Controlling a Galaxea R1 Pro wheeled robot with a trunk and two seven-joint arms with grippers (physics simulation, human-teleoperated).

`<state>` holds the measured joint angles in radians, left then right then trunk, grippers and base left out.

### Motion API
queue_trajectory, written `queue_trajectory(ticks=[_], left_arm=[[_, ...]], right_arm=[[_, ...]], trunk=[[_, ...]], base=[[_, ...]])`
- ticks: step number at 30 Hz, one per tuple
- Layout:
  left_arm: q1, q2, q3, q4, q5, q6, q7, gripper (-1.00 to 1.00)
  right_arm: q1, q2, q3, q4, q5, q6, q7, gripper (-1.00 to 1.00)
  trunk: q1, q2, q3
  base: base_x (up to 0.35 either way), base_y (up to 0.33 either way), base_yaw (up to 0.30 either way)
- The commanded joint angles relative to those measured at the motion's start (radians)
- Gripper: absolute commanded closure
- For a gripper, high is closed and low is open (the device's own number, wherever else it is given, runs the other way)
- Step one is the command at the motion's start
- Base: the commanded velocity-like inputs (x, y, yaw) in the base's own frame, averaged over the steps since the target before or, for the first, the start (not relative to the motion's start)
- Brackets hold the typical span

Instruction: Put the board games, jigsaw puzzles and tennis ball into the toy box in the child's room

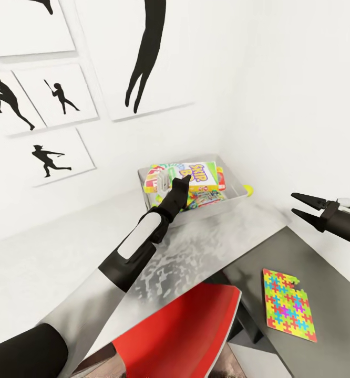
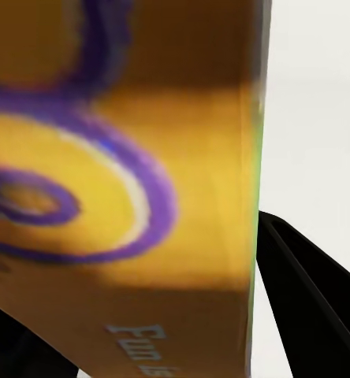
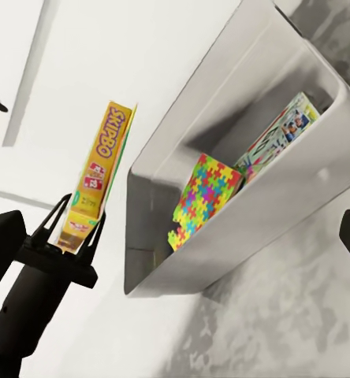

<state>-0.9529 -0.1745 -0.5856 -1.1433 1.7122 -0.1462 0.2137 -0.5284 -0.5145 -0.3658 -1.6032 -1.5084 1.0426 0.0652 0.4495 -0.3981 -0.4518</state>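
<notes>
On the white wall at the far left hung baseball-player silhouette pictures (image 1: pixel 54 94). Right of them, over the light-grey table (image 1: pixel 49 257), the left gripper (image 1: pixel 176 181) was clamped on the yellow Skip-Bo board game (image 1: pixel 204 176), holding it above the toy box (image 1: pixel 233 198). Inside the box lay a jigsaw puzzle (image 3: pixel 200 197) and another printed game box (image 3: pixel 281 134). Further right, a second jigsaw puzzle (image 1: pixel 289 303) rested on the dark-grey table section, beneath the right gripper (image 1: pixel 306 206), whose fingers stood apart.
</notes>
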Motion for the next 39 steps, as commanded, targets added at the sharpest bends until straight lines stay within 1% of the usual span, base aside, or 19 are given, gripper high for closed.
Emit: queue_trajectory(ticks=[1,25,32,39], left_arm=[[-0.002,0.0,-0.002,-0.001,0.007,-0.007,0.004,1.0],[-0.009,0.0,-0.002,-0.001,0.006,-0.009,0.004,1.0],[-0.009,0.0,-0.002,-0.001,0.006,-0.009,0.004,1.0],[-0.009,0.0,-0.002,-0.001,0.006,-0.009,0.004,1.0]], right_arm=[[-0.001,0.0,-0.001,0.0,0.007,0.005,0.007,-1.0],[0.0,0.001,0.001,0.0,0.007,0.005,0.007,-1.0],[0.0,0.003,0.001,0.0,0.007,0.005,0.007,-1.0],[-0.001,0.003,0.002,0.0,0.007,0.005,0.007,-1.0]], trunk=[[0.0,-0.002,-0.003],[0.0,-0.002,-0.042],[0.0,-0.002,-0.052],[0.0,-0.002,-0.055]], base=[[0.0,0.0,0.056],[0.0,0.0,0.061],[0.0,0.0,-0.039],[0.0,0.0,-0.013]])
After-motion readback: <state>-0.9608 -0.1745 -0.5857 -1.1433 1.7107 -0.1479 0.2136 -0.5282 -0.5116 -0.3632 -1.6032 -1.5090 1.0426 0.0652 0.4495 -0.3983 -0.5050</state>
